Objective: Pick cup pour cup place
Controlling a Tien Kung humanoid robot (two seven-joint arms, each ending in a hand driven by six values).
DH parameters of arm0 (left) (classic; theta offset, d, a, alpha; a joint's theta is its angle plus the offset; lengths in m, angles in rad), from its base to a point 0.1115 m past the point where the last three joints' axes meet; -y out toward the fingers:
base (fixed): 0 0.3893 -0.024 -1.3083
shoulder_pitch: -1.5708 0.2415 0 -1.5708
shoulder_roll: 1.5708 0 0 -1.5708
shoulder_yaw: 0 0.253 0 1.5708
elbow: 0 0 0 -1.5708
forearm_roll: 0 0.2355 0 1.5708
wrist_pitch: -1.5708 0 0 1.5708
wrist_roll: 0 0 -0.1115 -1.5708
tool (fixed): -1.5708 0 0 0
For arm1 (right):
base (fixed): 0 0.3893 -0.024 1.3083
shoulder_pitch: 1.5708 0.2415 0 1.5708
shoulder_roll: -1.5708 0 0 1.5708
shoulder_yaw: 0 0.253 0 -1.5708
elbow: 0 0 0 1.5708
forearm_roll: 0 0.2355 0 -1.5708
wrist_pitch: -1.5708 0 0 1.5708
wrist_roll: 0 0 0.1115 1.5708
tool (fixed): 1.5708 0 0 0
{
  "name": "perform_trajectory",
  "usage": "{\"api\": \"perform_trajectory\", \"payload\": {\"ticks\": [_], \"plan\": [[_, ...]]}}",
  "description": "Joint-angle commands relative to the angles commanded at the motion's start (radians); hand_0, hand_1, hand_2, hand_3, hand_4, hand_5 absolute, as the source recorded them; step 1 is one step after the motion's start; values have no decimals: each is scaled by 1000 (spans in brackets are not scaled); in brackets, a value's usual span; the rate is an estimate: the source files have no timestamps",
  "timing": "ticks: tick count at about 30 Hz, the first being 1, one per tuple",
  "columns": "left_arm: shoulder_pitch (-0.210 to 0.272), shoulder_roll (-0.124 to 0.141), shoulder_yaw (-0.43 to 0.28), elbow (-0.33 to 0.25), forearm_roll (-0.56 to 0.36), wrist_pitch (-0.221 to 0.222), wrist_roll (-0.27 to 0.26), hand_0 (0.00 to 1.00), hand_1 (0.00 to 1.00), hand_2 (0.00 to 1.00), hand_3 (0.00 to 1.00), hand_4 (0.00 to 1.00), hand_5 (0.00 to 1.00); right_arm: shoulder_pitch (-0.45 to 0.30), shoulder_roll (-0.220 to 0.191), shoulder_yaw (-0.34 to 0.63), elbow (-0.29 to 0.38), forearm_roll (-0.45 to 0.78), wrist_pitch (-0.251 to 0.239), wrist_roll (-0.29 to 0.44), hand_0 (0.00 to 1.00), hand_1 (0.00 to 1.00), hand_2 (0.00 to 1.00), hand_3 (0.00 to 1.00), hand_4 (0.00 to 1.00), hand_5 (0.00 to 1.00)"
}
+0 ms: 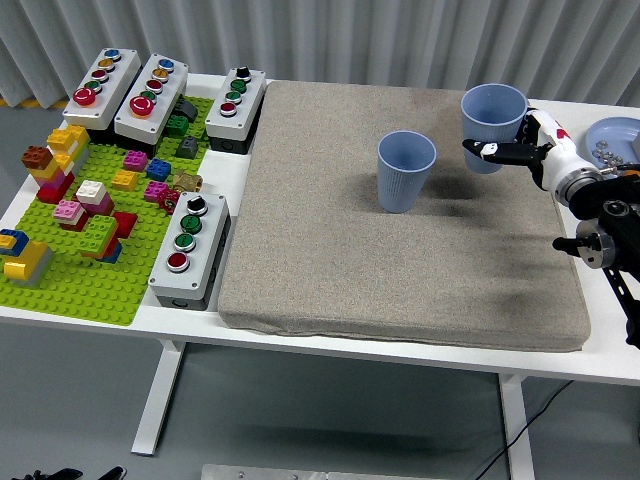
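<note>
A blue ribbed cup (405,171) stands upright near the middle of the grey mat (400,290). To its right a second blue cup (493,126) is held upright by my right hand (503,147), whose fingers wrap its right side. The cup's base is still a few centimetres above the mat near the back right. My right arm (600,220) comes in from the right edge. My left arm is out of the picture.
A green baseplate (95,270) with several coloured bricks fills the left of the table. Three grey button boxes (130,90) stand at the back left and another button box (190,248) by the mat's left edge. A blue plate (615,135) with small pieces lies at the far right.
</note>
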Motion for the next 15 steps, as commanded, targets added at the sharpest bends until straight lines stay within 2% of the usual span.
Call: {"api": "perform_trajectory", "payload": {"ticks": [4,6,9,15], "plan": [[0,-2,4,0,-2,0,0,769,754,811,649,503,973,-11,4,4,-5,163,1,4,879,718,602,625,669,2],[-1,-2,7,0,-4,-1,-1,769,754,811,649,503,973,-19,8,8,-7,200,0,10,879,718,602,625,669,2],[-1,-3,12,0,-8,-1,-1,768,753,811,649,503,973,-28,10,11,-6,204,1,21,878,719,602,624,668,2],[3,-5,14,0,-2,-3,0,768,753,811,649,502,972,-70,18,12,2,133,-10,85,877,720,601,622,667,2]]}}
